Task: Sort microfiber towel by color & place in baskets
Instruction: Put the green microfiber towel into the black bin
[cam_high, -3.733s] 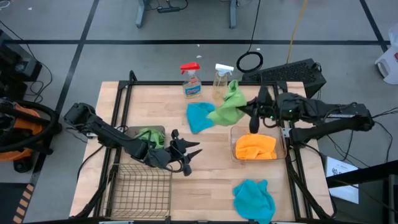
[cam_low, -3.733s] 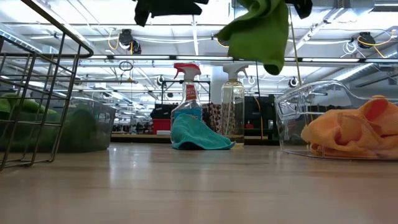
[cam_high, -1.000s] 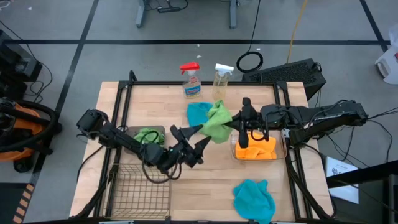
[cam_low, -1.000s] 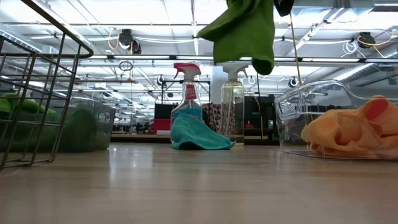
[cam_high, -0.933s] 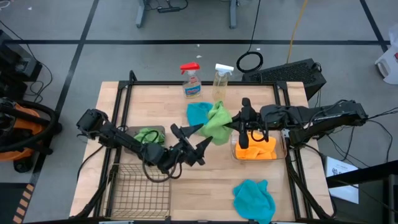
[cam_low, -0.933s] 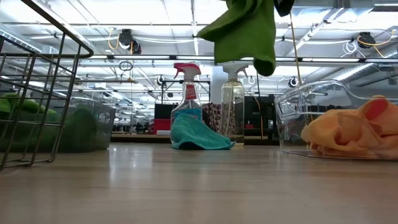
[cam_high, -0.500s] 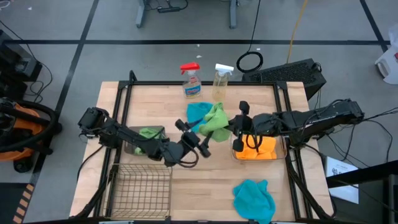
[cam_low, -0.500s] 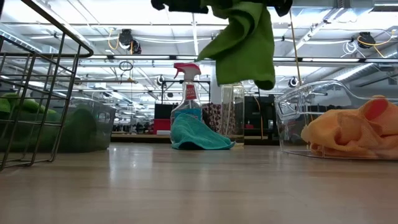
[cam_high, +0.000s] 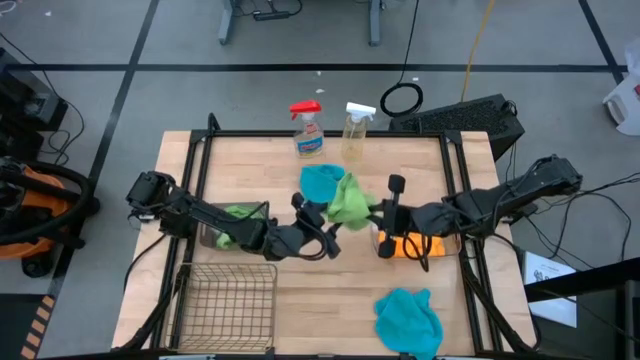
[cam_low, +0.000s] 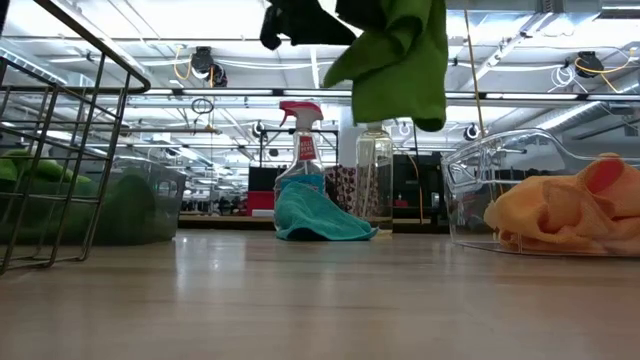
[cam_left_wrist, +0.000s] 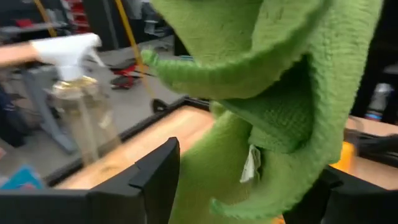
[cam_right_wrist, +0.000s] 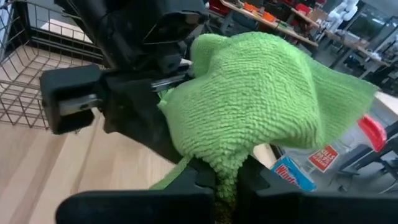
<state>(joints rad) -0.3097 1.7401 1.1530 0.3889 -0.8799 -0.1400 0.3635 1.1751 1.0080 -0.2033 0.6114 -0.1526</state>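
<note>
A bright green microfiber towel (cam_high: 348, 200) hangs in the air above the middle of the table, with my right gripper (cam_high: 377, 212) shut on it. My left gripper (cam_high: 328, 236) comes at it from the table's left. It is open, and its fingers (cam_left_wrist: 155, 171) stand on either side of the hanging cloth (cam_left_wrist: 261, 112). Whether they touch it I cannot tell. One teal towel (cam_high: 318, 185) lies on the table behind the green one, and another (cam_high: 408, 318) lies near the front edge. A second green towel (cam_high: 236, 214) lies in the grey tub. An orange towel lies in the clear tub. My right gripper pinches a bunched fold of the green towel (cam_right_wrist: 227, 169) between its two fingers, coming nearly level from the table's right. The rest of the cloth (cam_low: 400, 60) drapes slack beyond and below the fingers, lifted clear of the table.
A red-capped spray bottle (cam_high: 307, 130) and a clear spray bottle (cam_high: 357, 128) stand at the far edge. The wire-mesh basket (cam_high: 228, 300) sits at the front left, beside the grey tub (cam_high: 205, 236). The clear tub's rim (cam_low: 500, 150) is on the right.
My left gripper has moved right toward the green towel and rolled, and its fingers now flank the cloth with a wider gap. My right gripper has moved toward the near edge with the towel and rolled. The towel stays hanging clear of the table.
</note>
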